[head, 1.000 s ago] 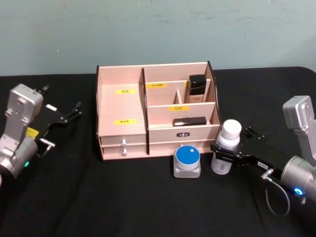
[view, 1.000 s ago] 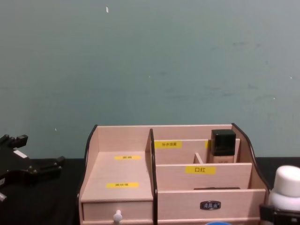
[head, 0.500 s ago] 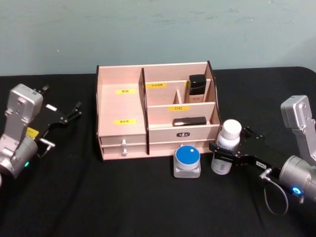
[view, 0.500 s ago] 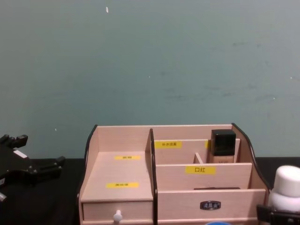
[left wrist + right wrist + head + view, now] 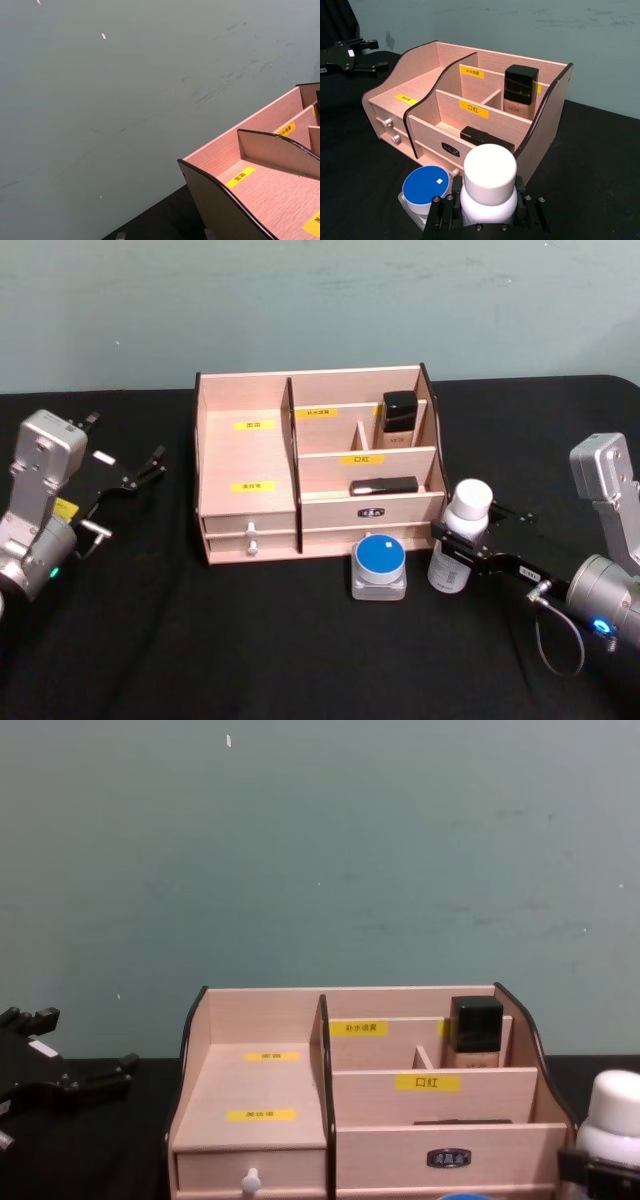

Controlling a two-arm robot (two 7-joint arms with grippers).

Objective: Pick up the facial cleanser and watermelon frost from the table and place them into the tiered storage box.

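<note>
The left claw (image 5: 150,466) hangs open and empty, left of the tiered storage box (image 5: 250,455). A blue-lidded jar (image 5: 379,560) sits on the black worktop (image 5: 250,640) just before the box. Beside the jar, the right claw (image 5: 453,549) clamps a white-capped bottle (image 5: 466,508).

Your black table (image 5: 250,640) bears the tiered storage box (image 5: 250,455); just in front of it stand a blue-lidded jar (image 5: 379,565) and, seemingly, a white-capped bottle (image 5: 470,502).

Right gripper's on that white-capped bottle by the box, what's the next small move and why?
Probably lift straight up: the jaws of the right gripper are clamped around the white-capped bottle, which seems to stand on the black table beside the tiered storage box, lower than its compartments.
</note>
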